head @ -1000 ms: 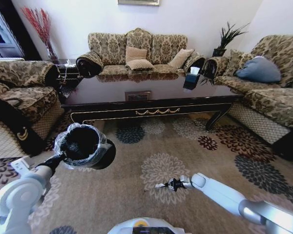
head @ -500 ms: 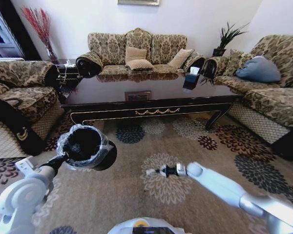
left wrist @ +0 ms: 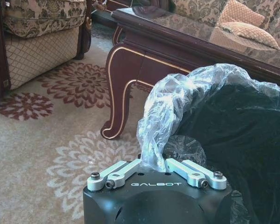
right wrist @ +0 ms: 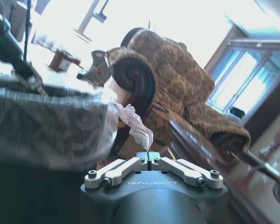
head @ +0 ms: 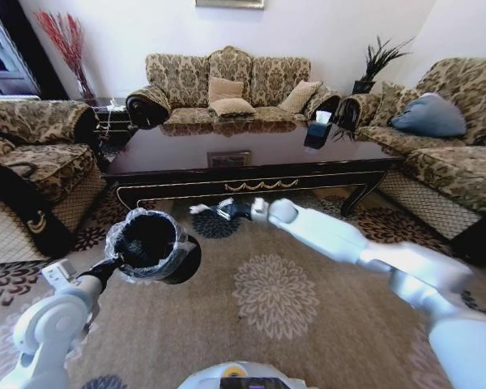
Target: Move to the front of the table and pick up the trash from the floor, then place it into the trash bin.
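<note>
Black, bag-lined trash bin (head: 150, 243) aloft

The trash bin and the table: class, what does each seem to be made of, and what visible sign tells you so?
The trash bin, held by the left gripper: likely matte black plastic, lined with a thin clear plastic bag that crinkles and shines at the rim. The table: apparently dark polished wood, its glossy top mirroring the sofa, with gold trim on its carved legs.
</note>
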